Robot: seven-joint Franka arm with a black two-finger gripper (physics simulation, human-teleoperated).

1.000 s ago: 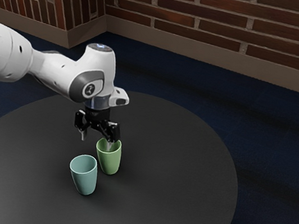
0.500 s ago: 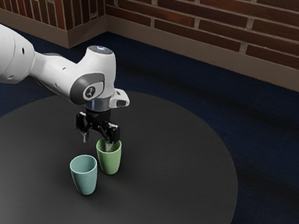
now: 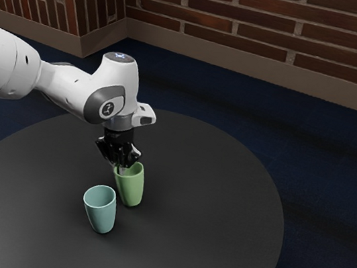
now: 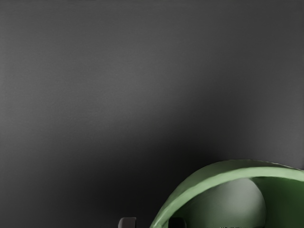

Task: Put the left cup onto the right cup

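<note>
Jaws have closed, pinching green cup (image 3: 131, 186) rim; exterior view shows teal cup (image 3: 99, 208) beside.

The green cup (image 3: 131, 186), its rim pinched, blocks the space under the jaws. The teal cup (image 3: 99, 210) stands near them, camera-side. Behind them lies open tabletop (image 3: 222, 202).

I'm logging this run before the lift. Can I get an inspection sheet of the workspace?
Surface: round dark table.
Job's things: green cup, mouth up, held at its rim; teal cup, mouth up, beside it toward the exterior view's left, not held.
Clutter: nothing seen.
Gripper: gripper shut on the green cup's rim, one finger inside the cup and one outside.
Cables: nothing seen.
Surroundings: brick walls, dark blue floor.
</note>
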